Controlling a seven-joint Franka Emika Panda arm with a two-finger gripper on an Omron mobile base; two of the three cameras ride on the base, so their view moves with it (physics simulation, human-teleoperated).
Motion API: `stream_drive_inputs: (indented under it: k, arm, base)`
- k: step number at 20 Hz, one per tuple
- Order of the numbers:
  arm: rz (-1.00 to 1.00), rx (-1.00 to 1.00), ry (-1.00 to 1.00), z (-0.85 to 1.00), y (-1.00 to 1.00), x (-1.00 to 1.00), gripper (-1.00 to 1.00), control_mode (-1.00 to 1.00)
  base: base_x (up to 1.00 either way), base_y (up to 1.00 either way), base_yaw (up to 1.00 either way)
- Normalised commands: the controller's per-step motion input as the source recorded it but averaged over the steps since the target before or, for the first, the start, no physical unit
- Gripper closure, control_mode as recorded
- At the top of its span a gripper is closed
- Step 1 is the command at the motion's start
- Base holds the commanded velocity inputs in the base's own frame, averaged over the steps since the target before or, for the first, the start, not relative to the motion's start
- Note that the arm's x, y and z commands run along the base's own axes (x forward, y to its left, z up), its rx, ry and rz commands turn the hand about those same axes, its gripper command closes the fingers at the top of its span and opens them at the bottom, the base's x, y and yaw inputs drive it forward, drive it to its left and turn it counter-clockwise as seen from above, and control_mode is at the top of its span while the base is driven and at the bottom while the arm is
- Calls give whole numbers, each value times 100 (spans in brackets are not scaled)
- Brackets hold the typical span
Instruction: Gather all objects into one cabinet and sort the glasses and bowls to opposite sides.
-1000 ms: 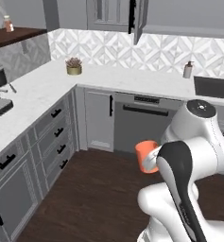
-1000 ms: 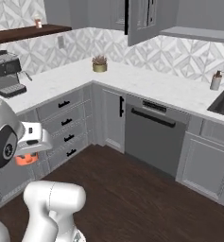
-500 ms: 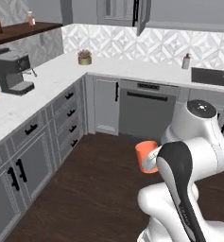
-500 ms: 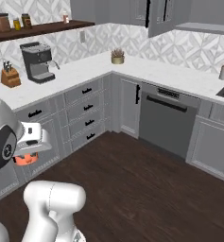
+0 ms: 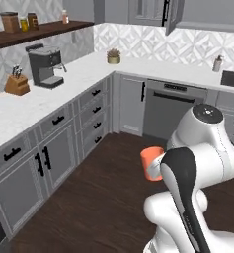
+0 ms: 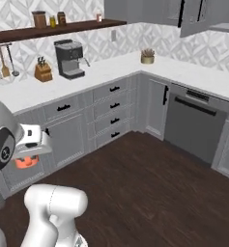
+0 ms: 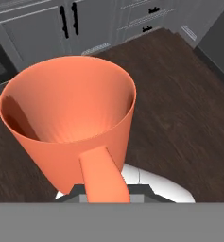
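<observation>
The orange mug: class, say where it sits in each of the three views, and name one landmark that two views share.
Left base view: orange mug, centre right, beside the white arm.
Right base view: low at the left edge, under the arm's white head.
Hand view: large, upper centre, handle toward the bottom.
Shared landmark: coffee machine on the counter.

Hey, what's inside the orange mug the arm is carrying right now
Nothing: the hand view shows the orange mug empty, bare inner walls. Its very bottom is hidden by the near rim.

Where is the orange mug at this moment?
The orange mug is held in the shut gripper, in the air above the dark wooden floor, in front of the grey dishwasher.
</observation>
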Motion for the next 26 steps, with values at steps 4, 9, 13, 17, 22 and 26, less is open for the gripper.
stream_drive_inputs:
  k: [4, 9, 13, 17, 22, 26]
  arm:
    - [0, 0, 0, 0, 0, 0, 100, 100]
    - [0, 0, 0, 0, 0, 0, 100, 100]
    - [0, 0, 0, 0, 0, 0, 100, 100]
    - [0, 0, 0, 0, 0, 0, 100, 100]
    - [0, 0, 0, 0, 0, 0, 100, 100]
    - [0, 0, 0, 0, 0, 0, 100, 100]
  base:
    - [0, -44, 61]
    - [-1, 13, 21]
    - [-36, 87, 19]
    - [-23, 100, 11]
    - [0, 100, 8]
    - [0, 100, 5]
